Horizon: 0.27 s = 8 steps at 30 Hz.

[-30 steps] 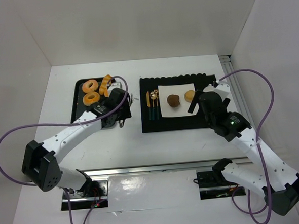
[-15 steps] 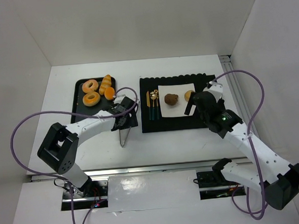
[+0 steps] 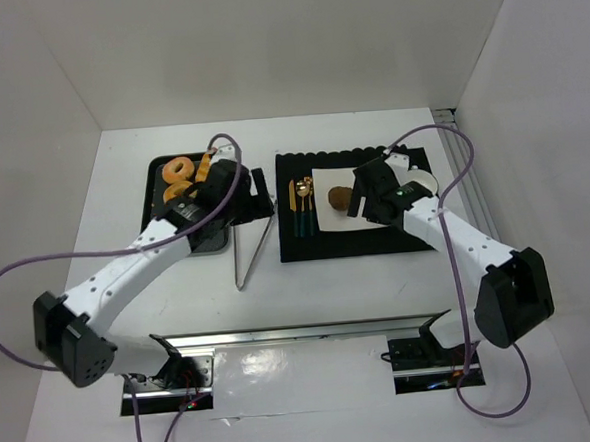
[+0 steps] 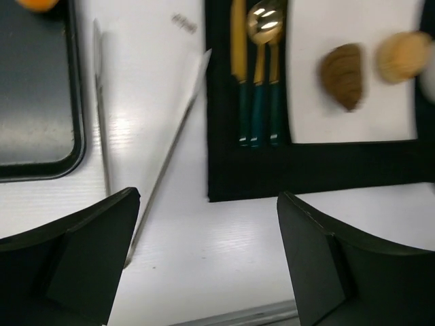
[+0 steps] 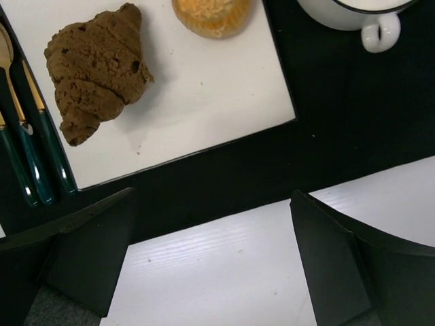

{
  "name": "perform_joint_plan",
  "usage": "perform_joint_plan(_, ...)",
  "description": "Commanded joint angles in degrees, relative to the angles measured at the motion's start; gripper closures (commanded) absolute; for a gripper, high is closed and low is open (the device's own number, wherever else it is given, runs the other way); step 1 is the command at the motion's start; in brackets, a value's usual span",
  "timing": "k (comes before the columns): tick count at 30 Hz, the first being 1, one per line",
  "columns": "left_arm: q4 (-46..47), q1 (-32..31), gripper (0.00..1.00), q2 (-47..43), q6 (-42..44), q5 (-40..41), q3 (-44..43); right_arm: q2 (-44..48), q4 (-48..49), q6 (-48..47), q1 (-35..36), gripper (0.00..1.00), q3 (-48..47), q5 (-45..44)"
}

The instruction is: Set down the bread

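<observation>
The bread, a small round golden bun point(image 5: 212, 13), lies on the far right part of the square white plate point(image 5: 204, 109); the left wrist view shows the bun point(image 4: 402, 56) too. From above, my right arm hides it. My right gripper point(image 5: 211, 265) is open and empty, hovering over the right part of the plate. My left gripper point(image 4: 207, 251) is also open and empty above bare table between the tray and the mat. In the top view the left gripper point(image 3: 259, 198) sits at the tray's right edge and the right gripper point(image 3: 359, 202) over the plate.
A dark brown croissant point(image 5: 98, 68) lies left of the bun. Metal tongs point(image 3: 249, 249) lie spread on the table. Gold-and-green cutlery point(image 3: 301, 206) rests on the black mat point(image 3: 307, 245). A white cup point(image 5: 353, 10) stands right of the plate. The black tray point(image 3: 160, 224) holds doughnuts point(image 3: 177, 170).
My left gripper opened and let go of the tongs, which now lie on the table. The right arm swung left over the plate.
</observation>
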<state>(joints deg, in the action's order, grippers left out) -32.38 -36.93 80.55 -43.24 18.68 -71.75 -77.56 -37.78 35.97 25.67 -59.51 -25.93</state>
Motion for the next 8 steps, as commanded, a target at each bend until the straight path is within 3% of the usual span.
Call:
perform_joint_plan(1,1.9,-0.4,0.05,-8.6,1.3,-3.6,0.1,-0.7,3.0,-0.5,-1.1,0.0,-3.4,1.3)
perform_joint_plan(4,6.6,-0.4,0.05,-12.2,1.3,-6.0,2.3,-0.1,5.3,-1.0,-1.7,0.0,-1.9,2.6)
perform_joint_plan(8,5.8,-0.4,0.05,-11.6,1.9,-6.0,1.7,2.5,7.4,-1.0,-2.5,0.0,0.0,3.4)
